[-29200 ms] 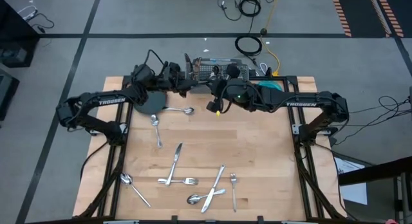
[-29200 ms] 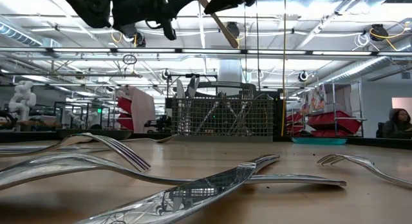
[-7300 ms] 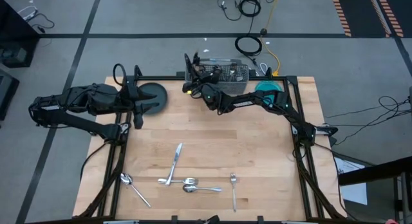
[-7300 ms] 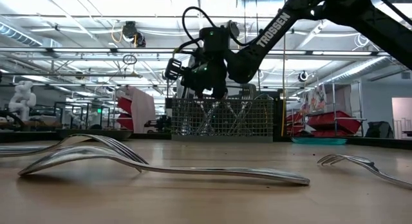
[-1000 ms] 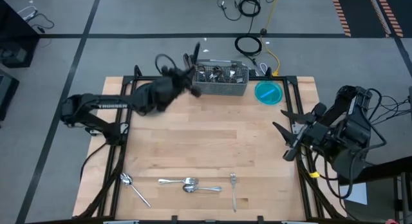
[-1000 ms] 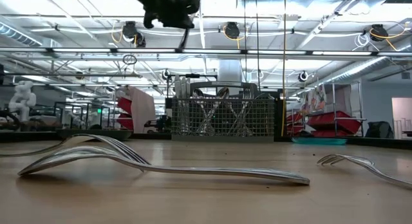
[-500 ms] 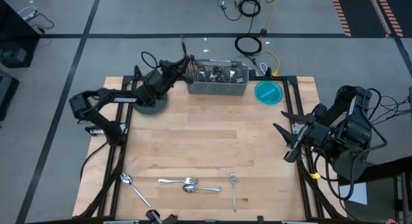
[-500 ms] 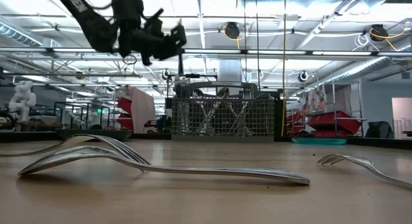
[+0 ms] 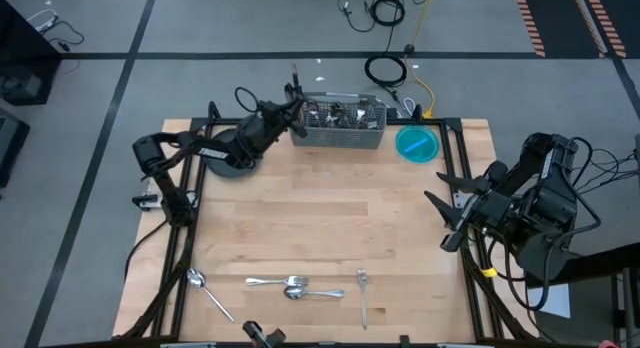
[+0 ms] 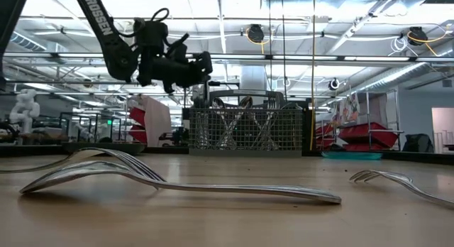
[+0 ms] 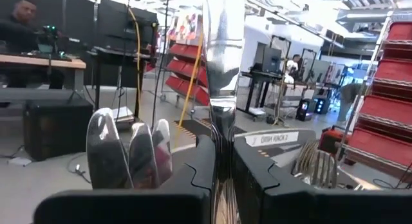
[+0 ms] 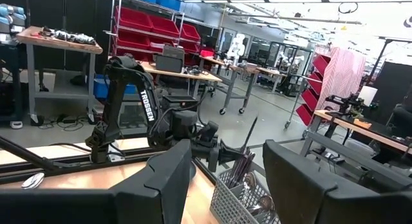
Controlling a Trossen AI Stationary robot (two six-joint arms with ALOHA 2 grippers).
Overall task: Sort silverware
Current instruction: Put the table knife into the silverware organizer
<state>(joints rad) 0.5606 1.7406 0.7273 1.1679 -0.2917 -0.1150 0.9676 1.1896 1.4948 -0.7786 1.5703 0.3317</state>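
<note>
at the near edge of the wooden table (image 9: 330, 218) the remaining silverware lay flat: a spoon (image 9: 208, 291) at the near left corner, then a fork (image 9: 262, 282) end to end with a second spoon (image 9: 305, 291), and another fork (image 9: 362, 298) to their right. in the low view the two forks (image 10: 142, 177) (image 10: 397, 183) stretched across the foreground. off the table's right side the right gripper (image 9: 447, 220) hung idle, its fingers (image 12: 161, 179) spread apart with nothing between them. at the far edge stood the grey wire-mesh caddy (image 9: 340, 123) with cutlery upright in it, a blue bowl (image 9: 417, 143) to its right and a dark round plate (image 9: 232, 160) to its left. the left gripper (image 9: 290, 106) hovered over the caddy's left end, clenched on a table knife (image 11: 223, 76) that stood upright between its fingers (image 11: 205, 163).
</note>
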